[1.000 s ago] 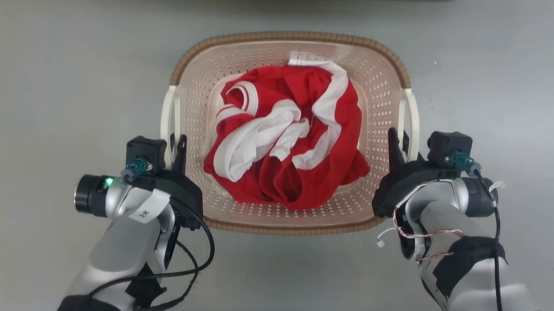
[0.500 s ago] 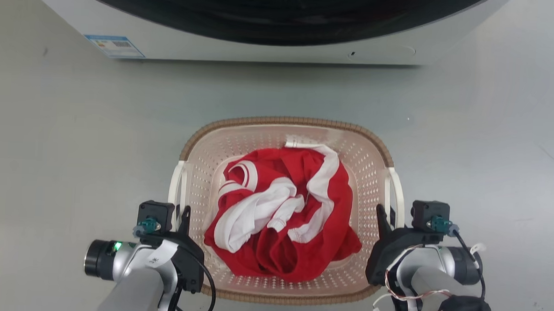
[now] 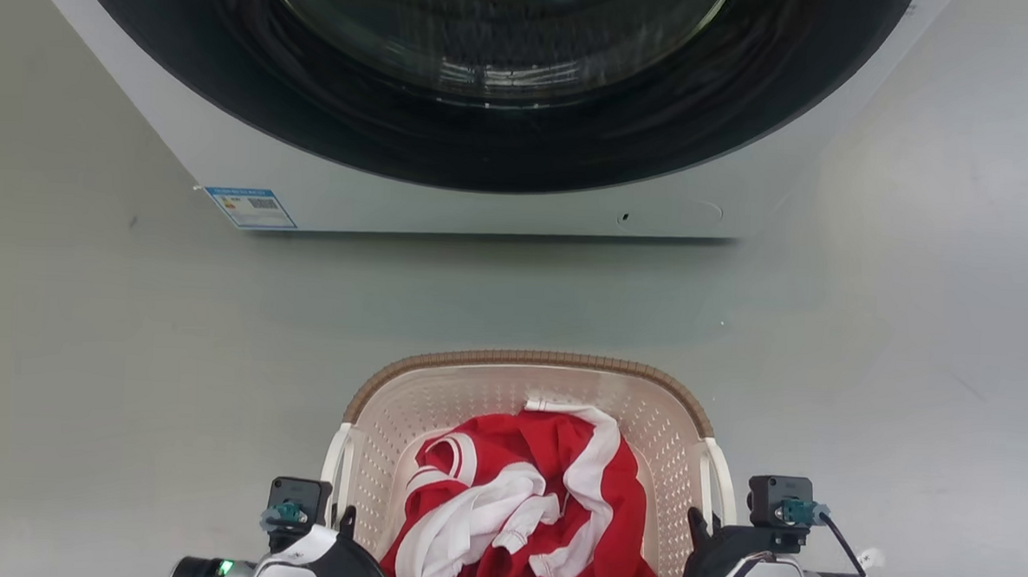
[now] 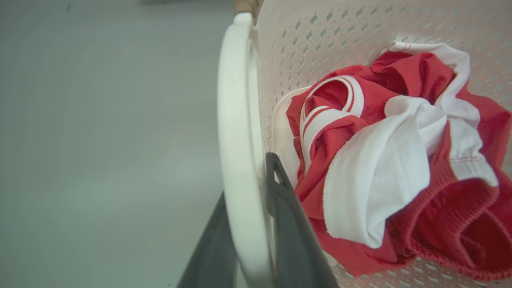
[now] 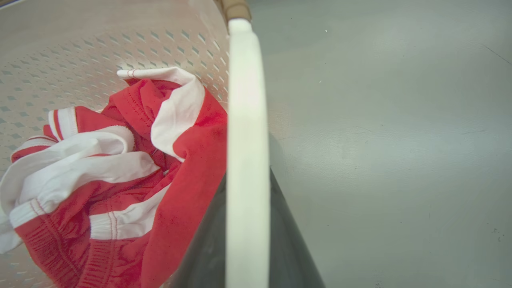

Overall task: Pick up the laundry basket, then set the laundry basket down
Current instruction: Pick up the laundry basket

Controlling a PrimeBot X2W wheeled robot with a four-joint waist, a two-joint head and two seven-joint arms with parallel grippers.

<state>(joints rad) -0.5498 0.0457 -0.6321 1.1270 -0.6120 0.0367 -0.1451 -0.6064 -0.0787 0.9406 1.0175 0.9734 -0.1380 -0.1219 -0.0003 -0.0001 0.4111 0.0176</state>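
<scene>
In the head view, the laundry basket is low in the middle, on our side of the washer, with bare floor between the two. A red and white garment is bundled inside it. Our left gripper is at the basket's left handle and our right gripper is at its right handle. The basket's bottom is clear of the floor.

In the left wrist view, our dark fingers stand one on each side of the white handle and touch it. We judge them to be clamped on it. The garment lies just inside the perforated wall.

In the right wrist view it is the same. The fingers pinch the right handle from both sides, with grey floor beyond.

We see several ways this could go wrong. Each handle is a thin, smooth bar gripped near its middle, so it could slide or twist between the fingers. If one arm rises or sinks faster than the other, the basket would tilt and the loose garment could spill over the rim. Moving too far forward would knock the rim against the washer. If the fingers open before the bottom rests flat on the floor, the basket would drop.
</scene>
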